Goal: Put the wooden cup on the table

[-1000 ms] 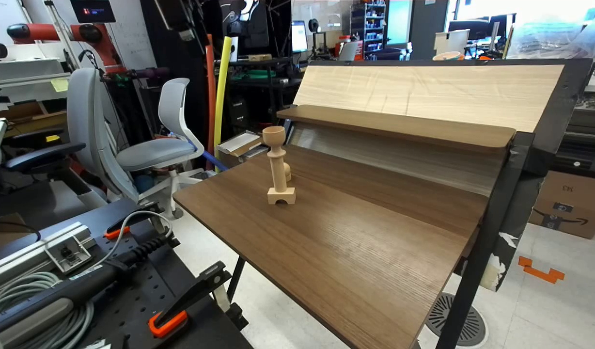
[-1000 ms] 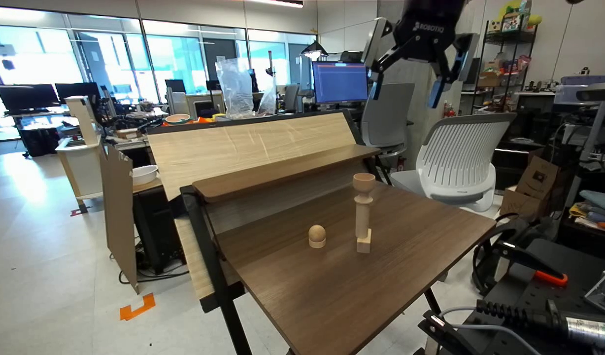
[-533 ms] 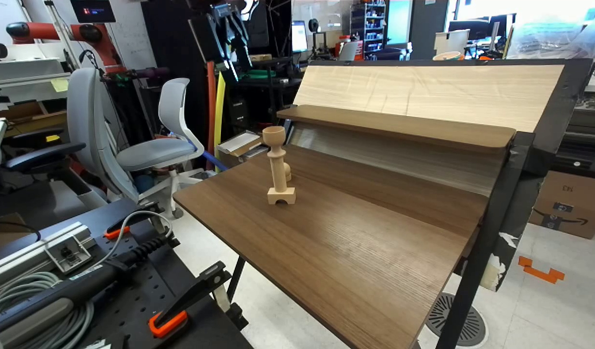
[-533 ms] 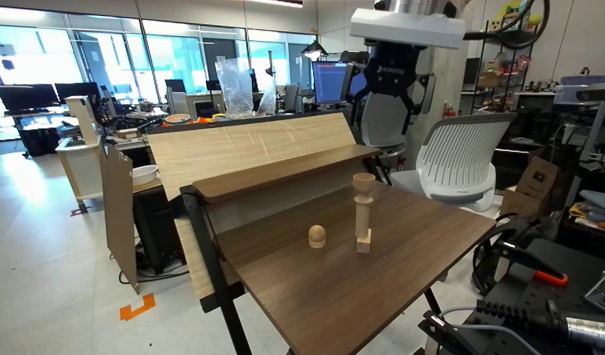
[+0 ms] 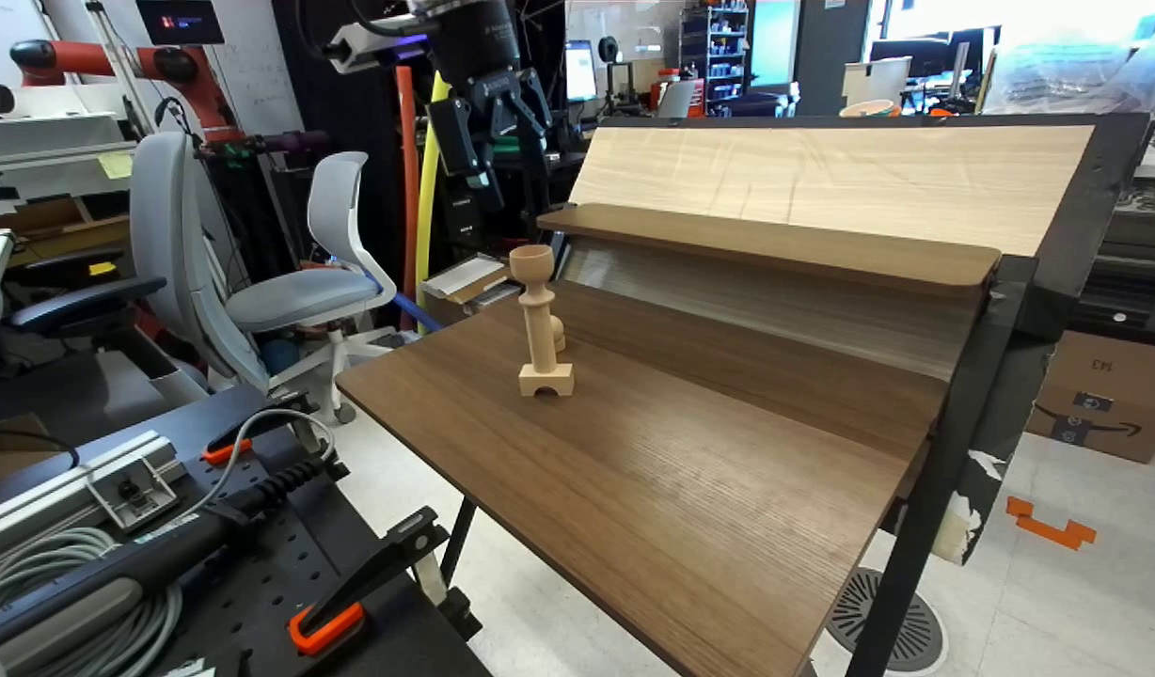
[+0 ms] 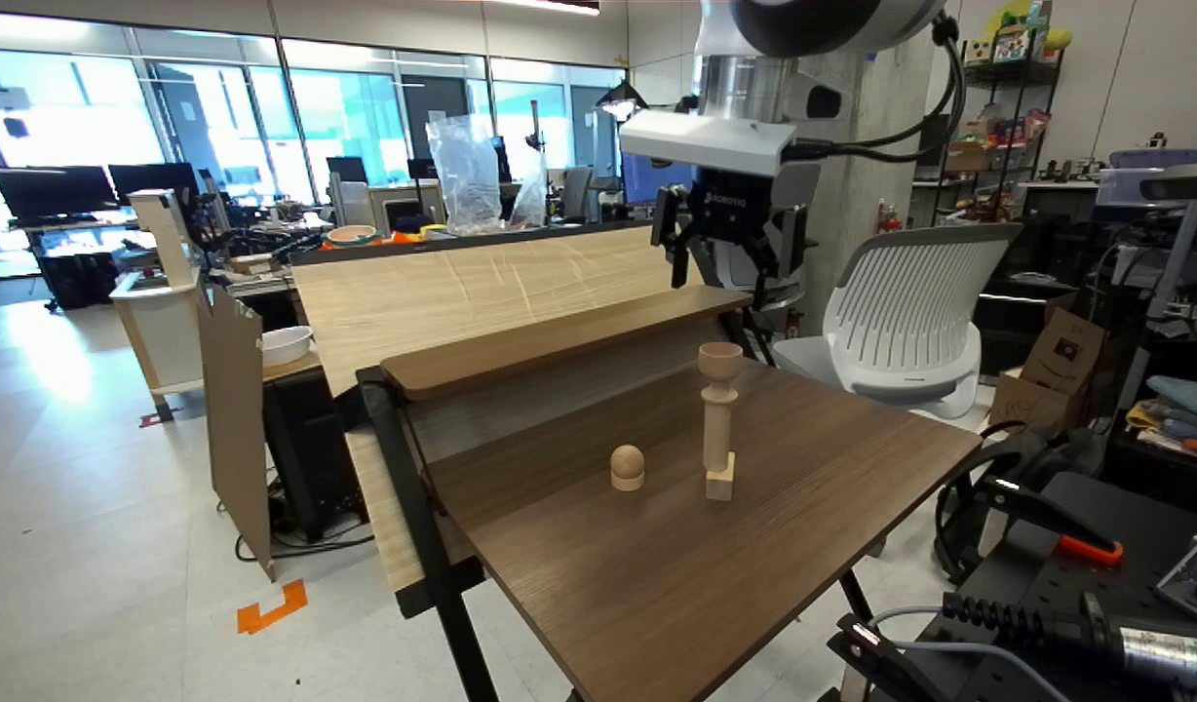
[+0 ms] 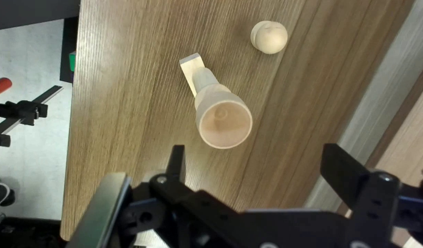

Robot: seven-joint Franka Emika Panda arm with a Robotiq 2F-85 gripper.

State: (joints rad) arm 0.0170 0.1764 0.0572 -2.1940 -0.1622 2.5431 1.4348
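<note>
The counter (image 5: 672, 508) is taking up the middle of both exterior views, and along its far side a pale slanted board (image 5: 822, 174) is leaning back behind a narrow brown shelf (image 5: 775, 246). The gripper (image 6: 718, 286) is hanging above the counter, its fingers standing wide and pinching nothing; an approach, with no grasp made, is looking like the step in hand. Below it a pale wooden stand (image 6: 717, 434) is standing upright on its base, and the wooden cup (image 7: 225, 124) is sitting on the top of it, so the cup is not yet resting on the counter itself.

From here the stand is looking like the main trouble: tall, on a base that is appearing thin in one direction, it could be toppling at a nudge. In the wrist view the cup is lying beyond the fingertips and closer to the left finger than to the right; if that is going uncorrected, a finger could be striking the rim. The join is not showing clearly, so a tight fit could be dragging the stand up with the cup.

As a container, the cup is facing its mouth upward, and only bare wood is showing inside. Smallest, a round-topped wooden piece (image 6: 627, 468) is sitting on the counter near the stand, to its left in an exterior view, where a falling stand could be hitting it.
</note>
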